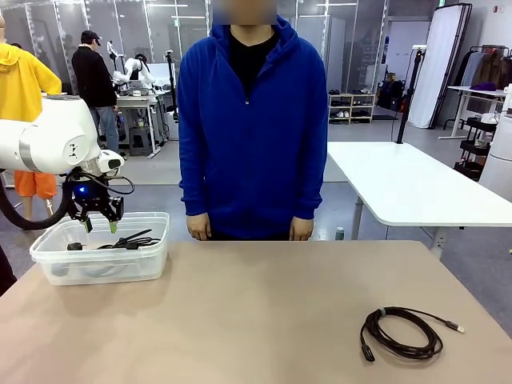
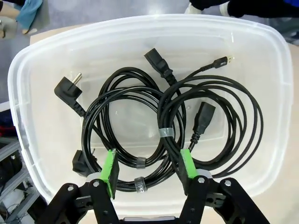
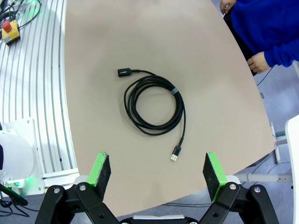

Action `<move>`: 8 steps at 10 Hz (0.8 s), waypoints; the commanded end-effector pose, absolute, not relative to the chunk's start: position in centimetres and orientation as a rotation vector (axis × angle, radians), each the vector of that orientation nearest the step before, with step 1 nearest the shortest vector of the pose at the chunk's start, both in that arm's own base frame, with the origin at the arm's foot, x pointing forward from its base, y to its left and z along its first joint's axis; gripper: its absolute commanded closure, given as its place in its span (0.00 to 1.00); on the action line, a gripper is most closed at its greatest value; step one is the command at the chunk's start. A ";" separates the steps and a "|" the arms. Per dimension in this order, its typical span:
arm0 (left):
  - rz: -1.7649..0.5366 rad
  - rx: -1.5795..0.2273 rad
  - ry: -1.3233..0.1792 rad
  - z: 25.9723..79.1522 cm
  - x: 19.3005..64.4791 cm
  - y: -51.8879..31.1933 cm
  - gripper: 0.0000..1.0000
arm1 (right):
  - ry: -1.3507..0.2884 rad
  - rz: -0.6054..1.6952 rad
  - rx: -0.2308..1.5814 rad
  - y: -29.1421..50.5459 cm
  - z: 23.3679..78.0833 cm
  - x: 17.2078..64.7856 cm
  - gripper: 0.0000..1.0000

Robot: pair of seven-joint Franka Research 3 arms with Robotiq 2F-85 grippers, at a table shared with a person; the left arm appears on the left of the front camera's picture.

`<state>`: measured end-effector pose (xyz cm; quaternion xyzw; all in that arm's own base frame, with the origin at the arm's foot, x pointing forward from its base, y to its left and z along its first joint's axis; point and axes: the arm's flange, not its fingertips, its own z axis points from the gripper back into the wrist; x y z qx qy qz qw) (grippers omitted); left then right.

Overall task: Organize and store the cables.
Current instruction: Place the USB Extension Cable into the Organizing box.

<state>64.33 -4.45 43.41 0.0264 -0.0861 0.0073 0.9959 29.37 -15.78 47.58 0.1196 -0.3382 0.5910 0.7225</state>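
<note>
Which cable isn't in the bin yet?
The coiled USB cable with the silver plug, alone on the table at the robot's right; the other cables lie overlapping in the clear bin.

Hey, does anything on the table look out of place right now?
One coiled black cable lies alone on the bare tabletop, toward the robot's right, far from the clear bin at the left where the other cables lie coiled. It looks left out; nothing seems spilled or damaged.

Four coiled cables — three in one clear bin, one loose cable on the table — several people
</note>
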 end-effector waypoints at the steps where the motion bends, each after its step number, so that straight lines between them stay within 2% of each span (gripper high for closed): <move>1: 0.015 0.057 -0.155 43.0 64.6 -4.4 0.34 | -0.732 1.303 0.255 -15.7 47.6 29.4 0.00; 8: 0.015 0.057 -0.155 43.0 64.6 -4.4 0.34 | -0.732 1.303 0.255 -15.7 47.6 29.4 0.00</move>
